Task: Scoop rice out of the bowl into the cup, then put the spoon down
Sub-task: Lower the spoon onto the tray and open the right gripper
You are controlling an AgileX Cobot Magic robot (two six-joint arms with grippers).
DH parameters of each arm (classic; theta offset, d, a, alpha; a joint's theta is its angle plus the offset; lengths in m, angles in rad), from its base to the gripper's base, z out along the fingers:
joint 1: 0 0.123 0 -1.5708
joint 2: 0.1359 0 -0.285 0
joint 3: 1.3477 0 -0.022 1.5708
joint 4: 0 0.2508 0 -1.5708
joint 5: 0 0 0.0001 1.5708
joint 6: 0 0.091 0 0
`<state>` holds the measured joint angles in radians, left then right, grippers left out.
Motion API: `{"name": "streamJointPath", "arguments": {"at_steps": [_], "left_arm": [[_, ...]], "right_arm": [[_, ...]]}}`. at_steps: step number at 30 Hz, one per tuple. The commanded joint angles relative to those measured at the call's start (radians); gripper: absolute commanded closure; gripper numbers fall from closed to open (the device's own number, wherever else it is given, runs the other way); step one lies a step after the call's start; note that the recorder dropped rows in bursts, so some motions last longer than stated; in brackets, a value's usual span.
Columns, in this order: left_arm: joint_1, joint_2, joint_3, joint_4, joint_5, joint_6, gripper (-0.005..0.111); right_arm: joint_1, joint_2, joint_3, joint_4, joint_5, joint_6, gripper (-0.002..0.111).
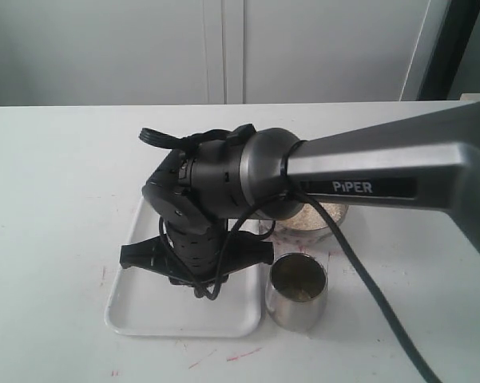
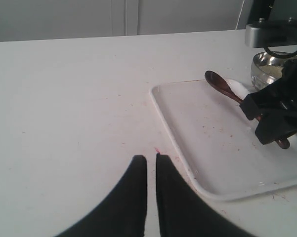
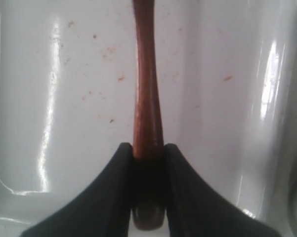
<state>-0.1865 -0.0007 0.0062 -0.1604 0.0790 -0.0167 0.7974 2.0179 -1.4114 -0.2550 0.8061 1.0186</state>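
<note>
The right gripper (image 3: 148, 150) has its fingers clamped on the spoon (image 3: 147, 89) near the handle's end, and the rest runs out ahead of them over the tray (image 3: 64, 98). The left gripper (image 2: 151, 160) has its fingers almost together above the table (image 2: 64, 98), with the tray just beside them.

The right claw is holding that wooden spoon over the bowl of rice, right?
Not quite. The right gripper does hold the spoon, but over the white tray, not over the bowl. The right wrist view shows the tray directly beneath the spoon.
</note>
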Motion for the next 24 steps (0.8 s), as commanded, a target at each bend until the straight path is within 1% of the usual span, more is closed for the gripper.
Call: {"name": "streamJointPath", "arguments": {"at_steps": [1,5,11,18,20,24], "left_arm": [[-0.001,0.001,-0.006,-0.01,-0.003,-0.002,0.092],[-0.001,0.001,-0.006,-0.01,-0.003,-0.002,0.092],[-0.001,0.001,-0.006,-0.01,-0.003,-0.002,0.092],[-0.001,0.001,-0.006,-0.01,-0.003,-0.002,0.092],[-0.001,0.001,-0.006,-0.01,-0.003,-0.002,0.092],[-0.001,0.001,-0.006,-0.01,-0.003,-0.002,0.092]], "right_arm": [[-0.002,-0.002,-0.005,-0.003,-0.016,-0.012,0.108],[-0.009,0.019,-0.014,-0.003,-0.07,-0.012,0.108],[-0.013,0.064,-0.023,0.012,-0.07,-0.012,0.108],[-0.013,0.068,-0.023,0.009,-0.091,-0.025,0.108],[-0.013,0.068,-0.023,0.011,-0.094,-0.025,0.105],[-0.013,0.068,-0.023,0.009,-0.096,-0.024,0.089]]}}
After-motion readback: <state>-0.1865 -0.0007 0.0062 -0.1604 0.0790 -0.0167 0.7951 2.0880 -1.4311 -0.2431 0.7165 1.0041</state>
